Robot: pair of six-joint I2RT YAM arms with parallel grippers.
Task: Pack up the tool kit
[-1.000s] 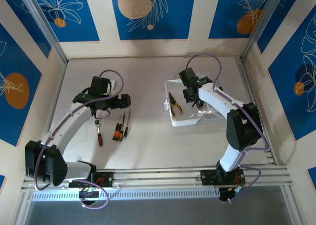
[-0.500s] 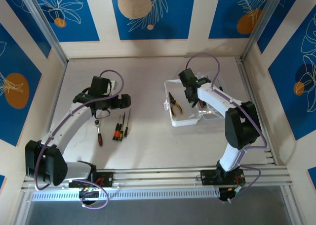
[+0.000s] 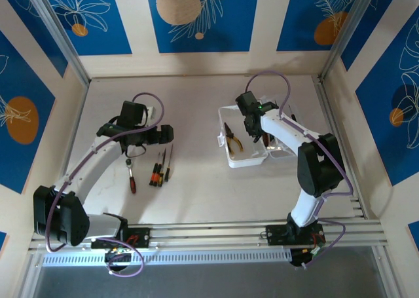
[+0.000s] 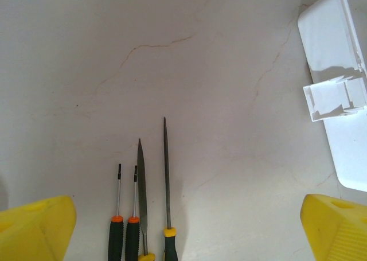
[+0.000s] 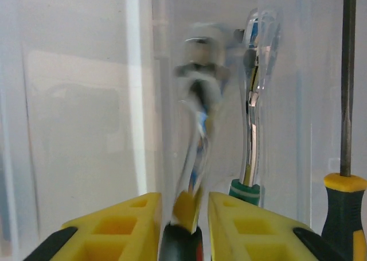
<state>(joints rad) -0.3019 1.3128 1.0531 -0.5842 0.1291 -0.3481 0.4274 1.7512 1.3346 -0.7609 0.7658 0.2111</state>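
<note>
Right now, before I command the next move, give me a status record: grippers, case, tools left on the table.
left gripper: open, above four slim tools
right gripper: over the case, fingers flanking a blurred metal tool; grip unclear
case: open, pliers inside
table: the slim tools, one red-handled tool

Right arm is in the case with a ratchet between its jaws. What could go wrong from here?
The blurred ratchet between the jaws of the right gripper may tip against the second ratchet beside it and settle crooked. The screwdrivers lie close together on the table, so the left gripper might catch several at once.
</note>
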